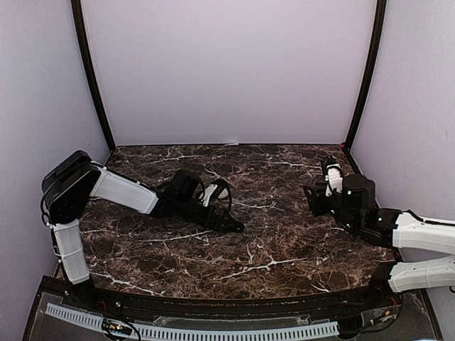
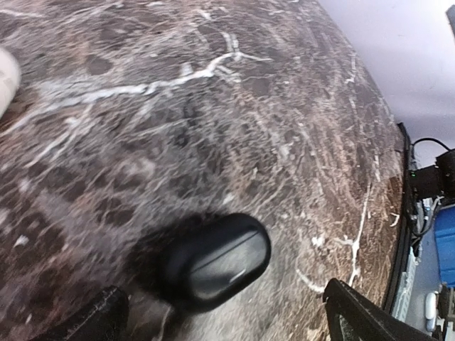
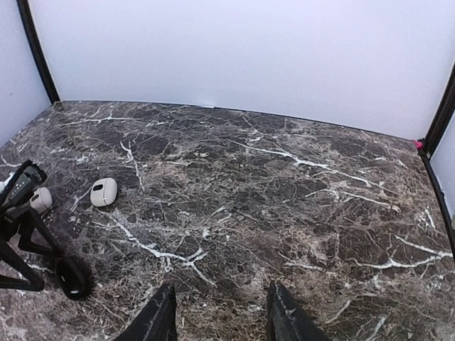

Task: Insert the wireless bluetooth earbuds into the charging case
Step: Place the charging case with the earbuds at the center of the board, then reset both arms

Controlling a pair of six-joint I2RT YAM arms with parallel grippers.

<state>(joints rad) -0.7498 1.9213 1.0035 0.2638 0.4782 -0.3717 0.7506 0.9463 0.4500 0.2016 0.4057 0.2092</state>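
We see the black charging case (image 2: pixel 213 261) lying flat on the marble tabletop (image 3: pixel 298 199) with its lid down. It sits between the fingers of the left pincer (image 2: pixel 224 311), closer to the finger at the left of the wrist view. Those fingers stand wide apart, one on each side of the case, and we see bare stone between the case and the far finger, so nothing is gripped. A white charging case (image 3: pixel 104 192) rests just beyond the left arm, towards the back wall (image 1: pixel 227 71). We cannot pick out any earbuds; they are too small to tell from here.

The right pincer (image 3: pixel 222 318) hangs over the right side of the tabletop, well apart from both cases, its fingers parted with only stone between them. In front of it we find a broad stretch of open marble reaching to the back wall. The black corner post (image 3: pixel 444 117) marks the right edge, near that arm.
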